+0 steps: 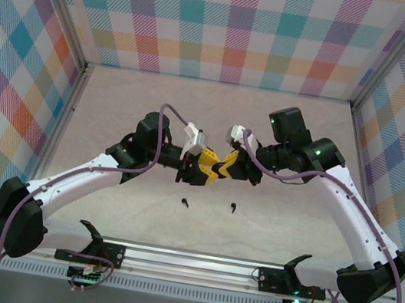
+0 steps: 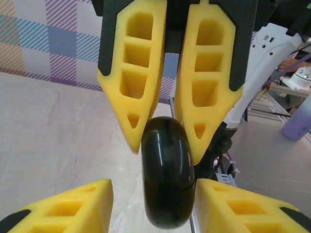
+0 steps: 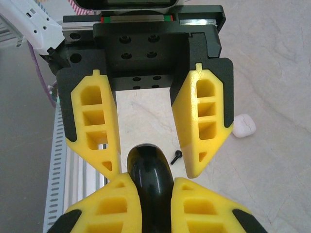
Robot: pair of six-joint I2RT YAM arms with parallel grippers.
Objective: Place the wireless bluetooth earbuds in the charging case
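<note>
A glossy black charging case (image 3: 148, 167) hangs above the table, with my right gripper (image 3: 153, 179) shut on its near end. In the left wrist view the same case (image 2: 167, 184) stands between the fingers of my left gripper (image 2: 153, 187). Those fingers are open: one is close beside the case, the other is clearly apart from it. In the top view the two grippers meet nose to nose at mid-table, the left gripper (image 1: 203, 169) facing the right gripper (image 1: 225, 163). Two black earbuds (image 1: 185, 201) (image 1: 233, 206) lie on the table in front of them. One earbud (image 3: 176, 156) shows below the case.
A small white rounded case (image 3: 243, 125) lies on the table to the right of the left gripper's fingers (image 3: 204, 126). A metal rail (image 1: 192, 262) runs along the near edge. Plaid walls (image 1: 231, 24) close the back and sides.
</note>
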